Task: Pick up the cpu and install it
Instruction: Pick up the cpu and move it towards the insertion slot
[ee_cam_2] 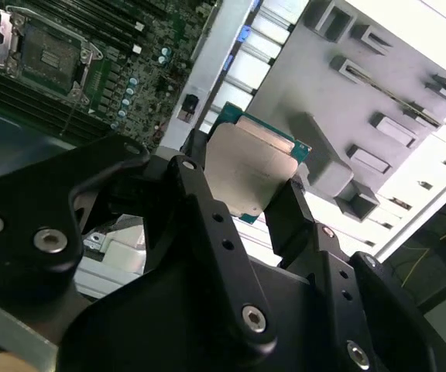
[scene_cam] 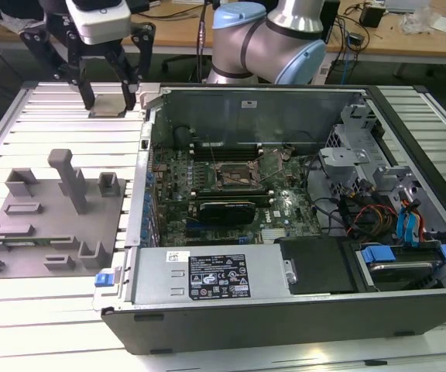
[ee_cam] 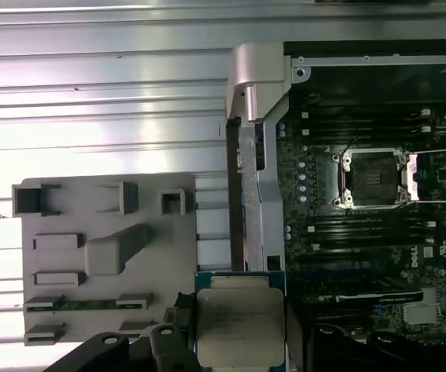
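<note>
The cpu (ee_cam: 238, 325) is held clamped between the fingers of the gripper (scene_cam: 108, 96), raised over the slatted table (scene_cam: 45, 128), just beside a corner of the open computer case (scene_cam: 246, 318).

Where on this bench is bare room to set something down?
In the exterior view, bare slatted table borders the grey tray: behind it, under the claw holding the cpu, and in front of it. The open computer case is crowded.

Open computer case (scene_cam: 246, 105) lying on a slatted metal surface (scene_cam: 53, 310), green motherboard (scene_cam: 289, 205) inside, grey moulded tray (scene_cam: 49, 198) of blocks and posts just beside, toward the exterior view's left.
</note>
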Controlling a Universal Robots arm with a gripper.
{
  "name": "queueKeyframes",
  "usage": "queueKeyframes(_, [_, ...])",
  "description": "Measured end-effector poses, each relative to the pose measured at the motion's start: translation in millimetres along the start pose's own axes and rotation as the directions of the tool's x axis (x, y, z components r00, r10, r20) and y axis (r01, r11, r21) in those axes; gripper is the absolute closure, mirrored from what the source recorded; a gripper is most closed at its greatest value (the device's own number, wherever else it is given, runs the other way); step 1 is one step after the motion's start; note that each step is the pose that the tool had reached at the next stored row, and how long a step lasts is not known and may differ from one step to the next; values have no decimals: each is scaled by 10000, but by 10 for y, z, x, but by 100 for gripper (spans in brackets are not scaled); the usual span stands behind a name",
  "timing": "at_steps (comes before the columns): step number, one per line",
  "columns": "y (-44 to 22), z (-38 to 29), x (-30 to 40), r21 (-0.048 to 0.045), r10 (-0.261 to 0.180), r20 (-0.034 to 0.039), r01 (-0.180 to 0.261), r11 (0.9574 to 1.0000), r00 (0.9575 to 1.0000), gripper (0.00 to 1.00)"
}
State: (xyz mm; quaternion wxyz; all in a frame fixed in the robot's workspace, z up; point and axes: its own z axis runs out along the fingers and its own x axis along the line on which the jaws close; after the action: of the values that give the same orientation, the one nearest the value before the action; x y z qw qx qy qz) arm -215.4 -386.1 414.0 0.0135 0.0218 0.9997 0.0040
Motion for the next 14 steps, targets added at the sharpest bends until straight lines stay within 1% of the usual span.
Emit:
queueKeyframes(9, [8, 5, -182, 0, 0, 0, 0, 10000, 10000, 45])
queueKeyframes(12, [12, 7, -268, 1, 0, 0, 0, 10000, 10000, 45])
queueKeyframes(14, [13, 8, -305, 0, -1, 0, 1, 10000, 10000, 45])
